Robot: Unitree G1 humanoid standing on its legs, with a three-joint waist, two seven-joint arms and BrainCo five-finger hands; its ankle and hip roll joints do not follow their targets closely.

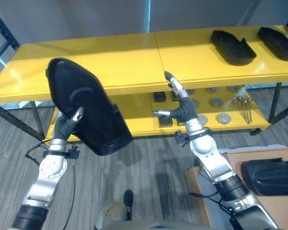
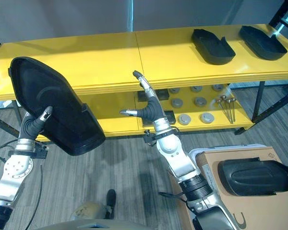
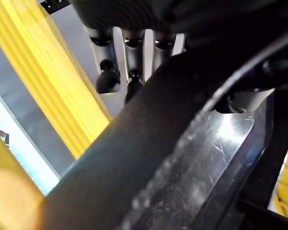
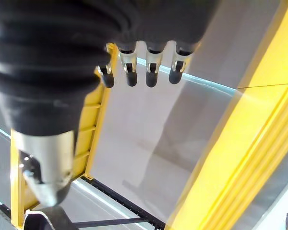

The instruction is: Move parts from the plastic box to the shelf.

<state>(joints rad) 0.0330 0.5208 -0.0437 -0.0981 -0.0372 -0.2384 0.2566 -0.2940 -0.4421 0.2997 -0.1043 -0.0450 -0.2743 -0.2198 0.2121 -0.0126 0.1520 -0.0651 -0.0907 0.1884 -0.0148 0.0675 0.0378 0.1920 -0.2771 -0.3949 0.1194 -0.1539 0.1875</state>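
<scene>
My left hand point(image 1: 68, 123) holds a large black moulded part point(image 1: 86, 105) tilted up in front of the left half of the yellow shelf point(image 1: 125, 57). Its thumb lies on the part's face and its fingers point(image 3: 108, 79) reach round behind the edge of the part point(image 3: 182, 143). My right hand point(image 2: 149, 111) hangs open with straight fingers point(image 4: 151, 72), empty, just before the shelf's front edge near the middle. Two more black parts point(image 1: 233, 46) point(image 1: 278, 42) lie on the top board at the right. Another black part point(image 2: 254, 176) rests in a brown box point(image 2: 230, 213) at the lower right.
The lower board point(image 1: 144, 127) carries several round metal discs point(image 1: 216, 102), small black blocks point(image 1: 159, 97) and a bunch of bolts point(image 1: 243, 106). Dark shelf legs point(image 1: 36, 117) stand at both ends. Grey floor point(image 1: 153, 163) lies between me and the shelf.
</scene>
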